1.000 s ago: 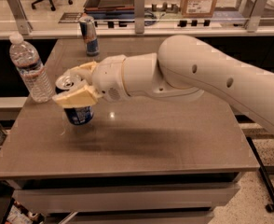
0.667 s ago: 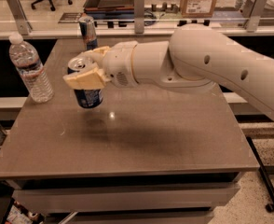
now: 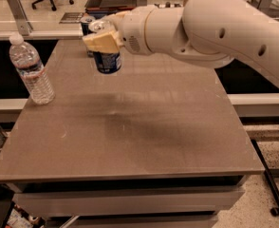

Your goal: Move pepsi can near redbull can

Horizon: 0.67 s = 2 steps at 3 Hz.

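gripper (image 3: 103, 42) near far-left corner, jaws clamped on pepsi can (image 3: 107, 62) at its upper wall | can held clear of worktop (image 3: 153, 141), just in front of redbull can (image 3: 86, 23) at far edge | likely light, thin-walled, slick: squeeze gently, keep upright | bottle (image 3: 32, 70) at left edge

My gripper (image 3: 101, 42) is up in the air clamped on the pepsi can (image 3: 107, 63), covering its top half so I can't read it. Right behind the claw the redbull can (image 3: 86, 23) is mostly blocked, and the arm (image 3: 234, 27) runs off the right edge.
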Tool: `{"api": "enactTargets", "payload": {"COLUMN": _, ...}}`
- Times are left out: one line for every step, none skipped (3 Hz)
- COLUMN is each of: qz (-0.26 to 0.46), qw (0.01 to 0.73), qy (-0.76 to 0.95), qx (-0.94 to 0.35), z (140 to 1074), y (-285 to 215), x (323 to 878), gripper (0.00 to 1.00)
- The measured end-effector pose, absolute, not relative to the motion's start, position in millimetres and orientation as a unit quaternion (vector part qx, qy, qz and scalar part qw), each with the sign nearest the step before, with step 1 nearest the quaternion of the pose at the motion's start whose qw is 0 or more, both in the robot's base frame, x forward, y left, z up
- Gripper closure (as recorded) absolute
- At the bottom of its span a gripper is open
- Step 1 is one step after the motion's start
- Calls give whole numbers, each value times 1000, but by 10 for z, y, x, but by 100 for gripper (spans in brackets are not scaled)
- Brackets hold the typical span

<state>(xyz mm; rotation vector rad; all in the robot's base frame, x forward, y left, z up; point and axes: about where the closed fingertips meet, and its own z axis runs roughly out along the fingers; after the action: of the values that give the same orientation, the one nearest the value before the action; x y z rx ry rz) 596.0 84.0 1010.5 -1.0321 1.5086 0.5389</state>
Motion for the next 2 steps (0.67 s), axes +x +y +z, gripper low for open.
{"api": "enactTargets", "payload": {"qz": 206, "qw": 591, "qy": 647, "qx": -437, "z": 10190, "y": 819, "x": 6379, "gripper": 100}}
{"api": "enactTargets", "payload": {"qz": 204, "qw": 600, "qy": 640, "qx": -436, "z": 10149, "y": 893, "x": 6768, "gripper": 100}}
